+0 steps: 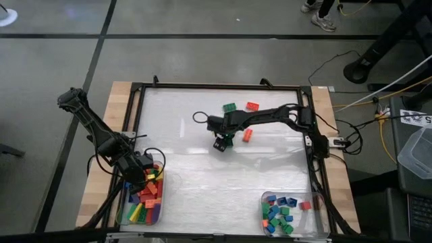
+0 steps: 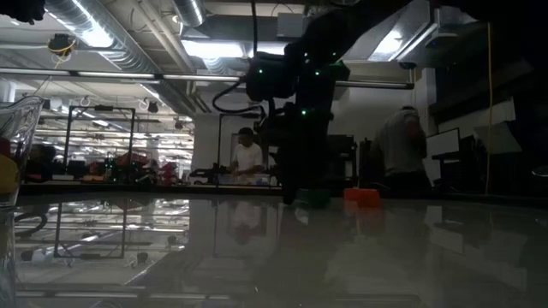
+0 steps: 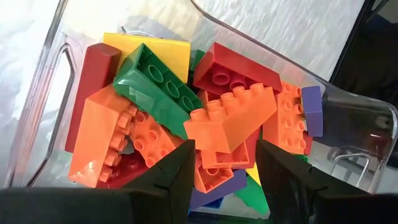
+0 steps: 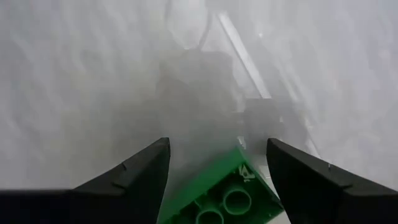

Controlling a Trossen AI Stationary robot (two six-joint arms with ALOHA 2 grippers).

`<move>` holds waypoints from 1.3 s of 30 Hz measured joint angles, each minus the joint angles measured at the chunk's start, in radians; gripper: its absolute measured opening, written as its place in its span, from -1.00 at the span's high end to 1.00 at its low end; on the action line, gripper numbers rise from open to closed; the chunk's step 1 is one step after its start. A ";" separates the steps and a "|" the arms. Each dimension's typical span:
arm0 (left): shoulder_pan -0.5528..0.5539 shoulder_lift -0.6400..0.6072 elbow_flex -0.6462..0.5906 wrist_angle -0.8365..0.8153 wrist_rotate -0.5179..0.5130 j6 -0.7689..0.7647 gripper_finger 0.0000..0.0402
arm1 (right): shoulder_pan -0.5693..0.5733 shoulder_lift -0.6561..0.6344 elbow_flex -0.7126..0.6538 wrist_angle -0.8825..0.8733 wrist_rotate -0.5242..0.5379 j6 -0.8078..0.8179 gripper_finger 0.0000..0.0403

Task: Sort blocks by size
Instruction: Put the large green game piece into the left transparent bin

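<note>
Mostly done: the clear plastic tray at the table's near left [image 1: 123,214] is piled with long rectangular studded bricks [image 1: 150,196] in orange, red, green and yellow, and the clear plastic tray at the near right [image 1: 322,223] has small square bricks [image 1: 278,214], mainly blue and green, a red one too. Left on the white table [image 1: 202,182], judging from above: a green brick [image 1: 229,107], a red brick [image 1: 252,106], an orange brick [image 1: 247,135], plus the green studded brick [image 4: 231,194] under the right arm.

Right gripper [image 4: 217,163] is at mid-table, fingers wide apart, straddling that green brick lying underside up; not clamped, contact unclear. Left gripper [image 3: 224,165] hangs over the left tray, fingers partly apart, an orange long brick [image 3: 233,118] between the tips. Gripped or just lying on the pile, cannot tell.
</note>
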State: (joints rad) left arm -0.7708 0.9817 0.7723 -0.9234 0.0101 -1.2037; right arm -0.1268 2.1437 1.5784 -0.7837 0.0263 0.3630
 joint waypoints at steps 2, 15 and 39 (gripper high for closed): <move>0.000 0.000 0.000 0.000 -0.001 0.000 0.23 | 0.006 -0.003 0.000 -0.003 -0.003 0.000 -0.31; 0.000 0.000 0.000 0.006 -0.014 -0.004 0.23 | 0.001 -0.014 0.122 -0.157 0.068 0.080 -0.31; 0.000 0.000 0.000 0.050 -0.029 0.112 0.23 | 0.118 -0.014 0.076 -0.157 0.055 0.494 -0.31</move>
State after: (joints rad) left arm -0.7708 0.9817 0.7727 -0.8737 -0.0193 -1.0913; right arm -0.0091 2.1292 1.6541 -0.9411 0.0816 0.8572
